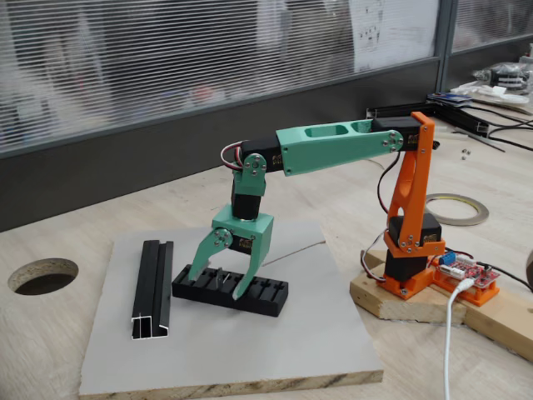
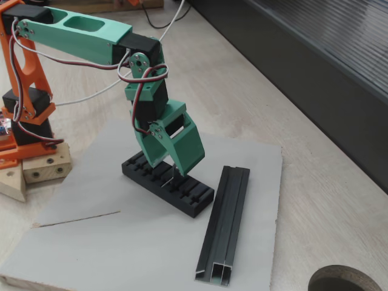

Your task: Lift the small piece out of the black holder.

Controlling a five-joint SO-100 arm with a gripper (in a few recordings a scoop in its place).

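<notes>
At the far left of a fixed view we see the round hole point(image 1: 43, 276) in the wooden table, then the grey board point(image 1: 250, 358), and on it the black grooved rail point(image 1: 153, 288) with silvery cut ends, lying clear of the work. To its right lies the black holder point(image 1: 231, 289), with the gripper point(image 1: 219, 285) directly above it. We read the green fingers as spread apart, one tip on each side of the small piece along the holder's length, clamping nothing. The small piece point(image 1: 224, 277) stands as a thin sliver in a slot between the fingers; the other fixed view shows it point(image 2: 170, 176) just under the fingertips. Further right, a thin crack or cut runs in from the board's edge, and the orange base point(image 1: 408, 250) stands on its wooden block. For this step, we recommend centring the tips on the sliver, closing slowly across its thin axis, then raising straight upward. We judge that any sideways drag could jam the piece in its slot or tip the holder.
</notes>
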